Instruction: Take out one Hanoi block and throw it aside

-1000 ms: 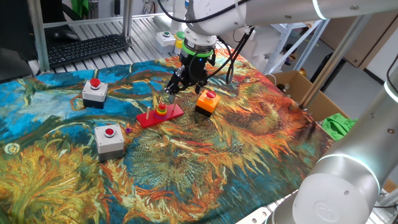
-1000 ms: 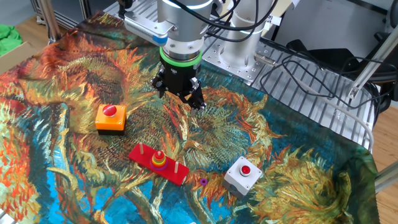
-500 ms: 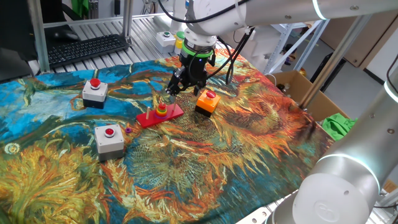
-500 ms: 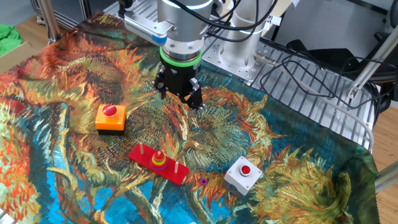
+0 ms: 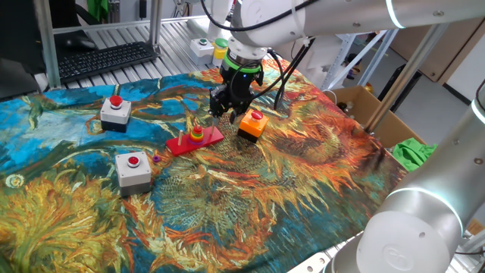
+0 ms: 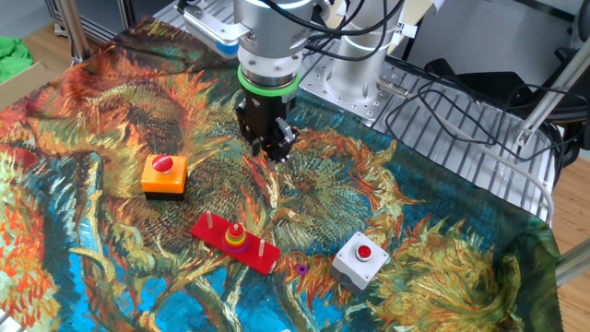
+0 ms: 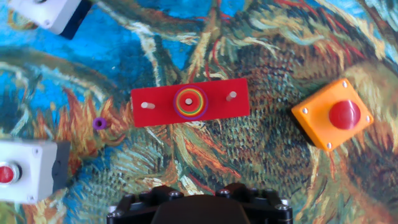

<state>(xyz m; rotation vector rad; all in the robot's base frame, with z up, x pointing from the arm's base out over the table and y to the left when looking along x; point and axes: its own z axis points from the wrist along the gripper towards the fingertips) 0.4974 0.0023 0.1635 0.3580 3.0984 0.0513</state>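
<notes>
The red Hanoi base (image 5: 212, 137) lies on the painted cloth with three pegs. A small stack of coloured rings (image 5: 196, 134) sits on its middle peg. It also shows in the other fixed view (image 6: 237, 236) and from above in the hand view (image 7: 189, 101). A loose purple ring (image 7: 98, 123) lies on the cloth left of the base. My gripper (image 5: 225, 114) hovers above the cloth just behind the base, between it and the orange button box; its fingers look spread and empty. In the hand view only the gripper's black body shows at the bottom edge.
An orange box with a red button (image 5: 252, 124) stands right of the base. Two grey-white button boxes (image 5: 116, 111) (image 5: 133, 170) stand to the left. A cardboard box (image 5: 356, 102) sits off the table's right side, and a keyboard lies at the back left.
The wrist has turned about its axis. The Hanoi base, rings and button boxes have not moved.
</notes>
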